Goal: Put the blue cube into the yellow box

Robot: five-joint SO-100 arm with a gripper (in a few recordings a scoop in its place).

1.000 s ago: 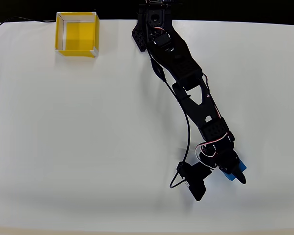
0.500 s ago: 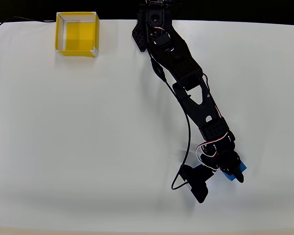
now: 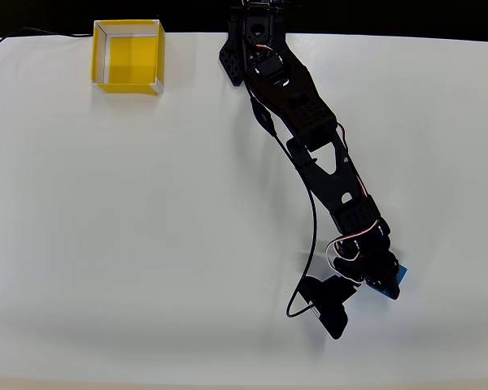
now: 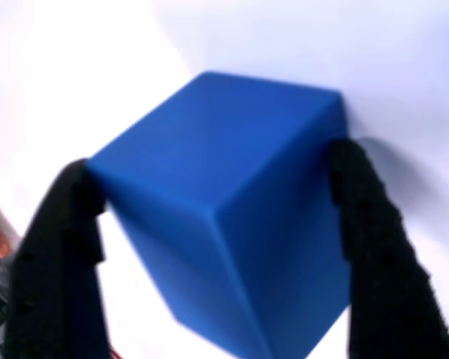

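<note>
White table (image 3: 146,244), bare but for the rig and two props. Black arm (image 3: 309,138) reaches from its base at the top edge of the overhead view down toward the lower right.

Yellow box (image 3: 128,55) sits at the top left of the overhead view, open side up, nothing inside, well apart from the arm's working end.

Gripper (image 3: 382,280) is over the lower right of the table. In the wrist view, gripper (image 4: 217,247) has a black finger on each side of the blue cube (image 4: 224,224), both fingertips still closing in: not yet firmly pinching the cube. The cube sits skewed between the fingers, one vertical edge turned toward the camera. Overhead, only a sliver of the blue cube (image 3: 390,280) shows beside the wrist, so whether it is off the table I cannot tell.

Risks, as judged from here:
- The fingers look to be closing on angled faces; the cube could twist or squirt out during the lift.
- The carry to the box is long and diagonal, so a loose hold may drop the cube mid-table.
- The box walls are thin; a low approach could shove it, and an off-centre release could leave the cube perched on the rim.
</note>
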